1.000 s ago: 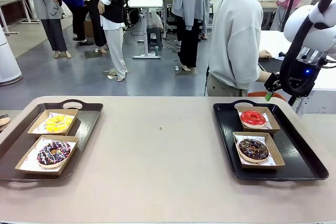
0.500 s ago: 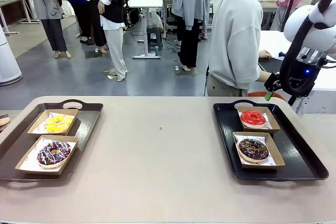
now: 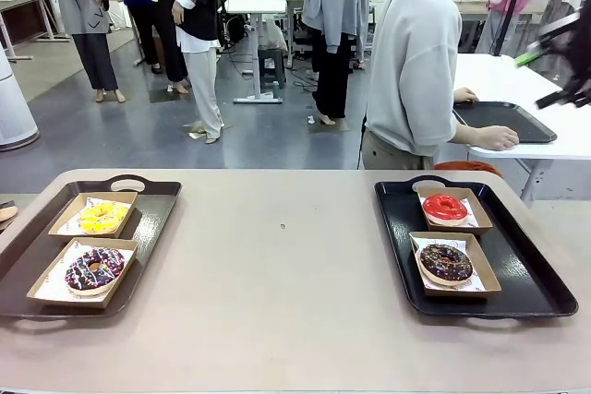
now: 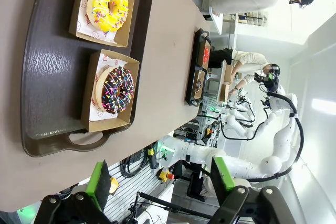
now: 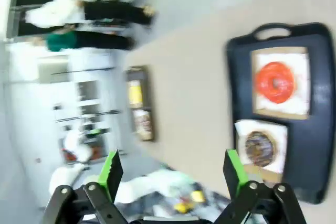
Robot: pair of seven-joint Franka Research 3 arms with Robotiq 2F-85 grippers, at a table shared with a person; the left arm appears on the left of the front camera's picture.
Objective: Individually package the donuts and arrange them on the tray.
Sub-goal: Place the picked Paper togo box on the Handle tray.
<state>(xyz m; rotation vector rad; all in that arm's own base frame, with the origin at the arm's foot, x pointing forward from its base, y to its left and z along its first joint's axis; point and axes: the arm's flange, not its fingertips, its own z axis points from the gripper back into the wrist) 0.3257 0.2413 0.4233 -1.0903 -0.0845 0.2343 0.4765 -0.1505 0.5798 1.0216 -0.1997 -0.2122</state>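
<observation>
Four donuts are seen boxed on two trays: the yellow donut (image 3: 101, 216) and a sprinkled chocolate donut (image 3: 93, 269) at lower left of the front view, the red donut (image 3: 445, 208) and another chocolate donut (image 3: 446, 263) at lower right. The left gripper (image 4: 160, 179) and right gripper (image 5: 173, 174) are held wide open, empty.

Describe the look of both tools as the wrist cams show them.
Left tool: black linkage fingers with round pivot joints, each tipped with a bright green pad. Right tool: same build, black jointed fingers ending in green pads, picture motion-blurred. No print or cabling can be made out on either.
</observation>
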